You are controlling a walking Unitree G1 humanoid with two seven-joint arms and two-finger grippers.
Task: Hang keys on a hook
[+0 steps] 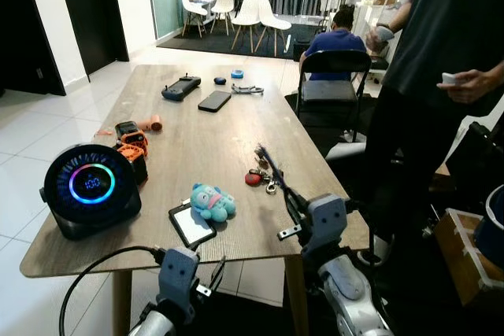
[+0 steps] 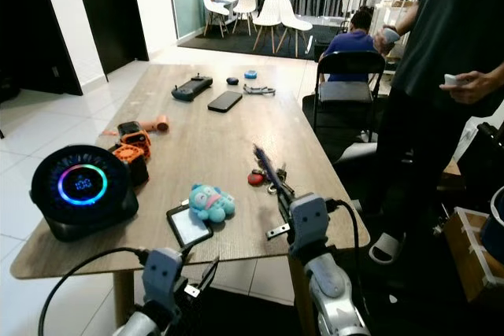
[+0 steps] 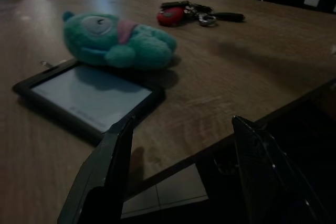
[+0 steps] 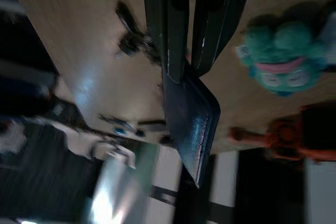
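A bunch of keys (image 1: pixel 261 175) with a round red tag lies on the wooden table (image 1: pixel 205 135), close to its right edge. My right gripper (image 1: pixel 262 153) reaches out over the table from the near right corner, its long black fingers (image 4: pixel 173 24) pressed together just above and beside the keys (image 4: pixel 134 43). I see a thin dark blue object held between them. My left gripper (image 1: pixel 214 271) hangs low at the table's near edge, open, facing a teal plush toy (image 3: pixel 118 40) and a black-framed card (image 3: pixel 89 98); the keys (image 3: pixel 186 13) lie beyond those.
A round black speaker (image 1: pixel 89 186) with a glowing ring and orange gadgets (image 1: pixel 130 143) sit on the left. A phone (image 1: pixel 214 101) and handheld console (image 1: pixel 181 86) lie farther back. A person (image 1: pixel 441 76) stands right of the table; another sits behind a black chair (image 1: pixel 335 76).
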